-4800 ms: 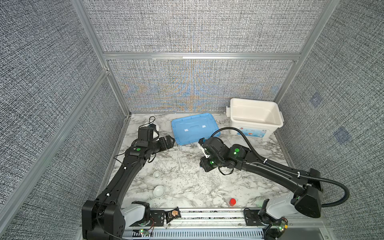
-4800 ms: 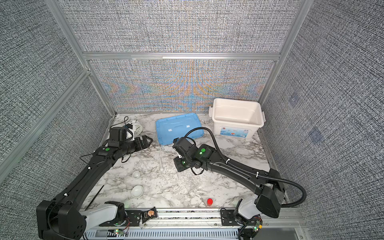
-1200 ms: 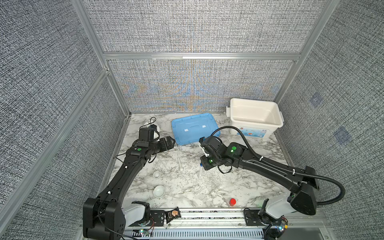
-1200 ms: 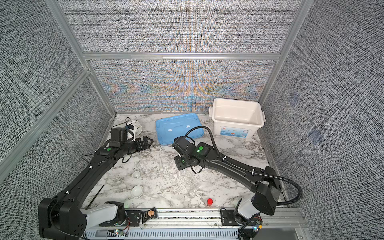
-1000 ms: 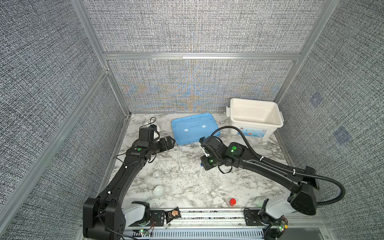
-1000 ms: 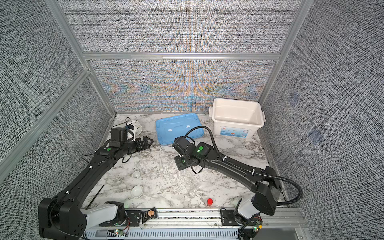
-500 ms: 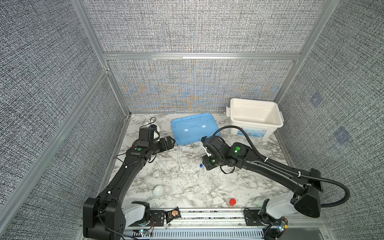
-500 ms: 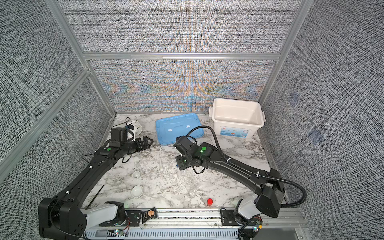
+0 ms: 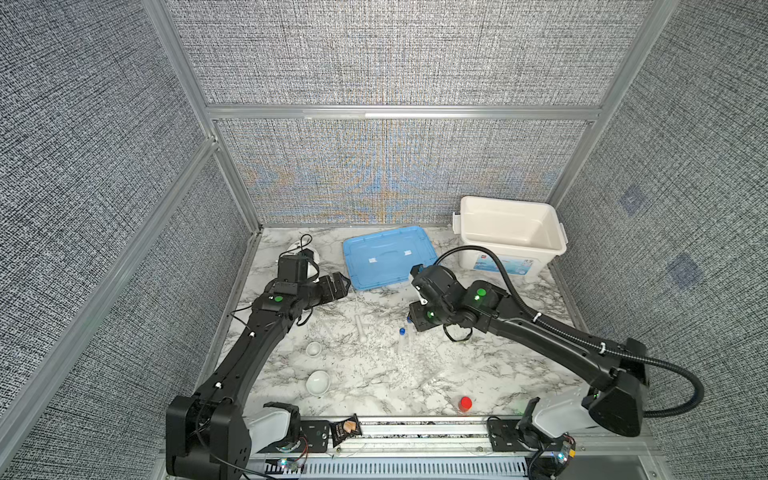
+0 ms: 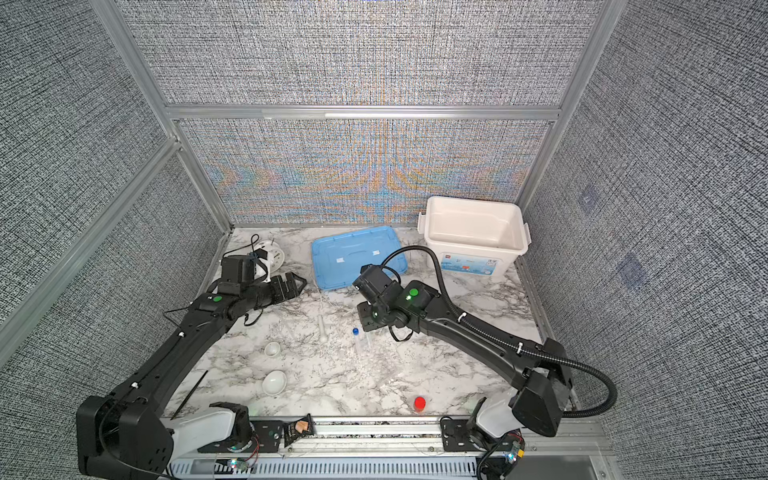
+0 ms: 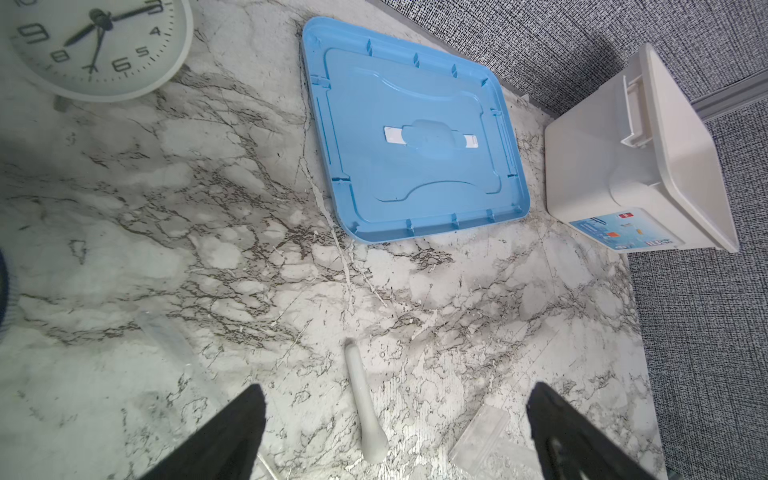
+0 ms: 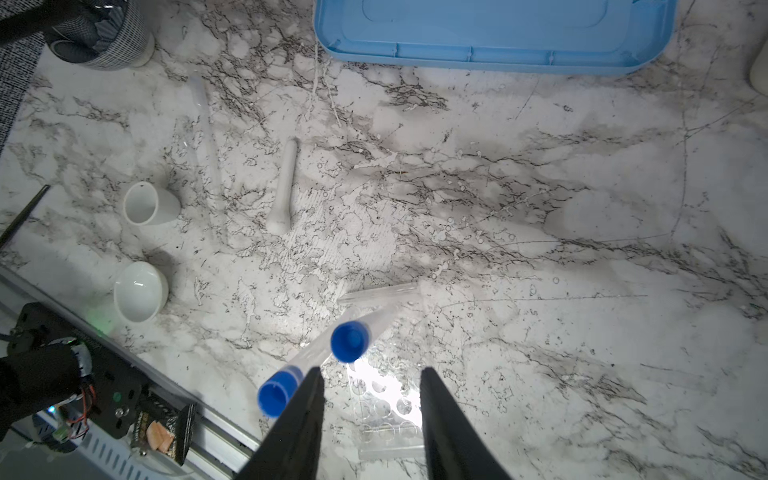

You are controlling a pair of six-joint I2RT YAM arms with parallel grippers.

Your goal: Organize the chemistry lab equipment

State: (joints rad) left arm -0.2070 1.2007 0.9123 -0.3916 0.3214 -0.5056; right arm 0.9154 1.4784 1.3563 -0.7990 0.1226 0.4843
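big dish (image 9: 318,381) and small dish (image 9: 313,349) sit far in front of the lid (image 9: 388,257). tubes (image 12: 350,341) and pestle (image 9: 361,328) lie nearer it. right claw (image 12: 370,372), by the tubes, is partly open and empty. left claw (image 11: 395,388), by the lid, is wide open, empty.

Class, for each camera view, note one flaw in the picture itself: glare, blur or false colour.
Both top views: rainbow moiré on the back wall. Right wrist view: white glare burns out the clear rack between the dark fingers of the right gripper. Left wrist view: the fingers of the left gripper are featureless black shapes.
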